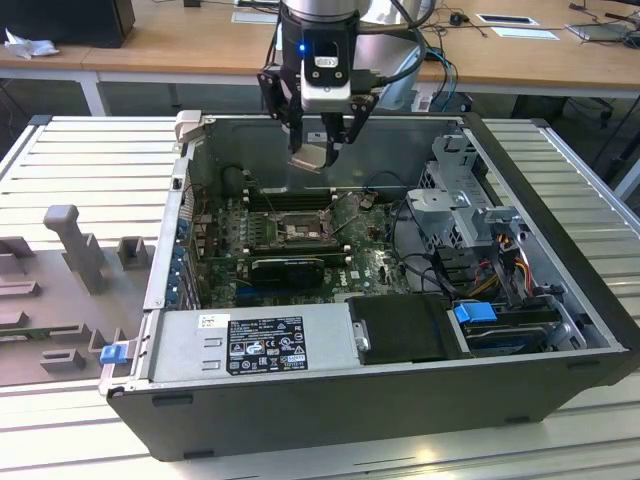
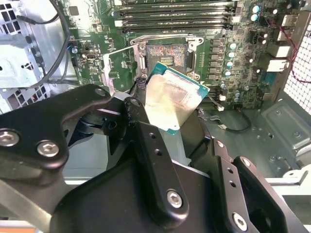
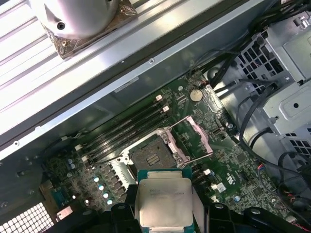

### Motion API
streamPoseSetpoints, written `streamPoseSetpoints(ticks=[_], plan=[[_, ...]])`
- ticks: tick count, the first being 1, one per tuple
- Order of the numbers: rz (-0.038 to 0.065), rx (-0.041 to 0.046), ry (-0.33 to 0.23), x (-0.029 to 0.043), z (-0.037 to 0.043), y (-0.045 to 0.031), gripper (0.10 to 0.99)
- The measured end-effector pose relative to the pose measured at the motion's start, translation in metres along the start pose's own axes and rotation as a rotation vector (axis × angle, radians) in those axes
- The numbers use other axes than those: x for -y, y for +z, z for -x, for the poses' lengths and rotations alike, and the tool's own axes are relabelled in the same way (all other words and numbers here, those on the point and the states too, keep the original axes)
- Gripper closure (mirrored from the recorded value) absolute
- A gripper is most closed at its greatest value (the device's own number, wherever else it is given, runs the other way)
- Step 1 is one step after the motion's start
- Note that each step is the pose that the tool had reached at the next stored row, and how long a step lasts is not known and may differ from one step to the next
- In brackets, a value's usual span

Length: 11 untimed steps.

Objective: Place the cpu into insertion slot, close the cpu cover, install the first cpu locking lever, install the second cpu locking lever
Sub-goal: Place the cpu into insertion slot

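My gripper [image 1: 318, 152] hangs above the open computer case, shut on the cpu [image 1: 312, 157], a flat square chip with a dull silver top and a green rim. In both wrist views the cpu [image 2: 172, 102] [image 3: 163, 201] sits tilted between the black fingers [image 2: 146, 141], well above the board. The insertion slot [image 1: 297, 229] [image 2: 165, 56] [image 3: 151, 156] lies below it on the green motherboard [image 1: 365, 262], its dark centre bare. The cpu cover [image 3: 198, 132] stands swung up at one side of the slot in the first wrist view, with thin wire levers raised beside it.
Long black memory slots [image 2: 175, 17] run beside the socket. A grey power supply [image 1: 250, 345] fills the case's near side. A metal drive cage [image 1: 462, 200] with cables [image 1: 500, 265] stands at the exterior view's right. The case walls [image 1: 165, 260] enclose the board.
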<state>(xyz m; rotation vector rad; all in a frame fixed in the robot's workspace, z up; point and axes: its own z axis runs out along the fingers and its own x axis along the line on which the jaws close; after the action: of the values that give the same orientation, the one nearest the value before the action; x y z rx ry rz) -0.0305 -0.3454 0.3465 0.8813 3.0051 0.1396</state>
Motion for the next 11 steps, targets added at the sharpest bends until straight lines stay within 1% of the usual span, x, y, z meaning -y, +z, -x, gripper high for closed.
streamPoseSetpoints(ticks=[2,11], plan=[[0.0,0.0021,0.024,0.0,0.0,0.0006,0.557],[0.001,0.0057,0.066,0.0001,0.0,0.0017,0.557]])
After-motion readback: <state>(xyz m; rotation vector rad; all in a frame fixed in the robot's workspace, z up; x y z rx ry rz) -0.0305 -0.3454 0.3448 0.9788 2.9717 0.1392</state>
